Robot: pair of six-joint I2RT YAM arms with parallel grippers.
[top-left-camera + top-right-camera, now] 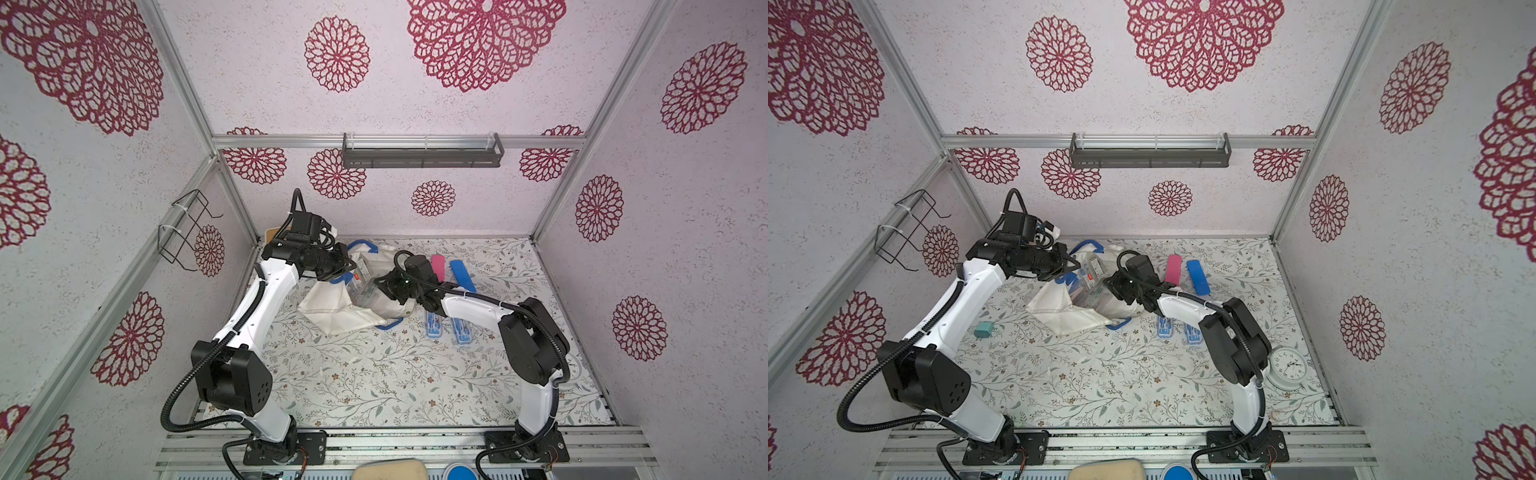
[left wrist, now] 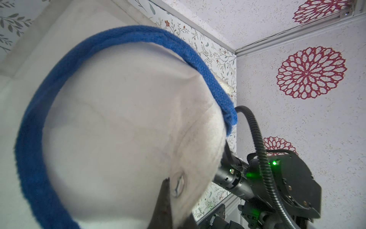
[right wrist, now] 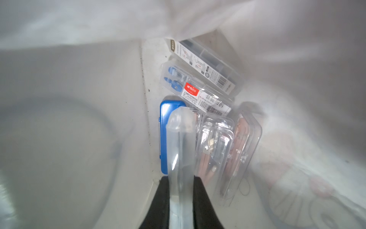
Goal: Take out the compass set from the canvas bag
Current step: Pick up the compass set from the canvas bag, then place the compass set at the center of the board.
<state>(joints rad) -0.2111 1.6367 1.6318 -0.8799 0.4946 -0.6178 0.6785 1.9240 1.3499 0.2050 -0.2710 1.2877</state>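
Note:
The cream canvas bag [image 1: 340,311] [image 1: 1059,309] lies on its side toward the back of the table, left of the middle, its mouth facing right. My left gripper [image 1: 351,266] [image 2: 174,190] is shut on the bag's upper rim near a blue loop handle [image 2: 29,158] and holds the mouth up. My right gripper [image 1: 376,286] [image 3: 181,178] reaches inside the bag. Its jaws are shut on the narrow edge of a frosted clear compass set case [image 3: 181,138]. Beside that case lie a blue case [image 3: 164,138], a clear case showing a compass [image 3: 215,148] and a red-labelled set [image 3: 198,93].
A pink case [image 1: 437,266] and a blue case [image 1: 462,274] lie on the table behind the right arm, and two blue-trimmed clear cases [image 1: 432,326] in front of it. A white clock [image 1: 1287,368] sits at the right edge, a teal plug [image 1: 984,331] by the left arm.

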